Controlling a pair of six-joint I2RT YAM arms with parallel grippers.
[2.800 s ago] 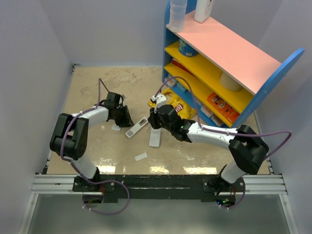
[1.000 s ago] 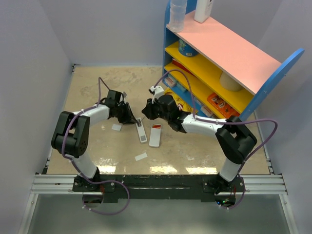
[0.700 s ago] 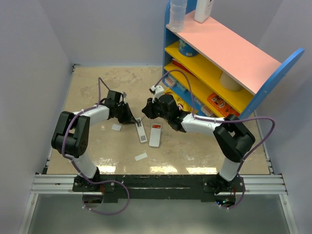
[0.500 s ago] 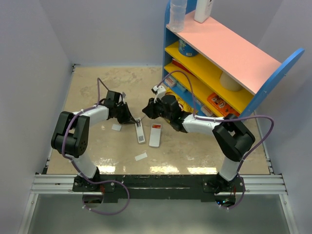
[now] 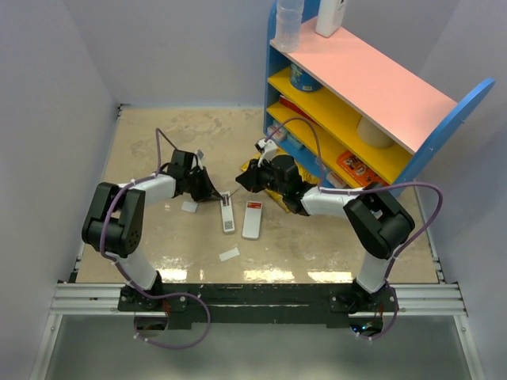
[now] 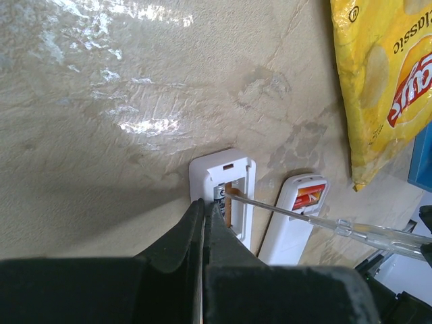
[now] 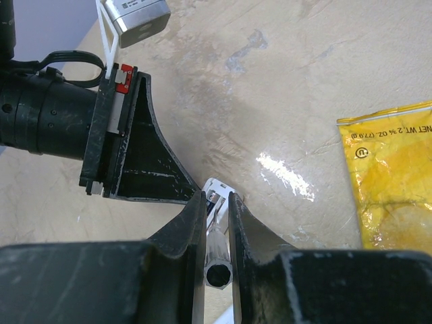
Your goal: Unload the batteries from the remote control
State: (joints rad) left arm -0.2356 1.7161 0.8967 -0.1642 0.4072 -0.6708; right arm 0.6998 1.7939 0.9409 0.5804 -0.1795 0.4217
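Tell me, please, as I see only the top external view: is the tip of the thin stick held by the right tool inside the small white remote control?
Observer: Yes. In the left wrist view, the tip of the long thin translucent stick sits inside the open rectangular recess of the small white flat remote control.
Operator: Thank you. How firmly does the right tool hold it?
Observer: The right tool is shut on the stick, whose round butt end shows in the right wrist view.
Operator: Is the left tool gripping the remote?
Observer: No. The left tool is shut with nothing held, its tip over the remote's left edge.
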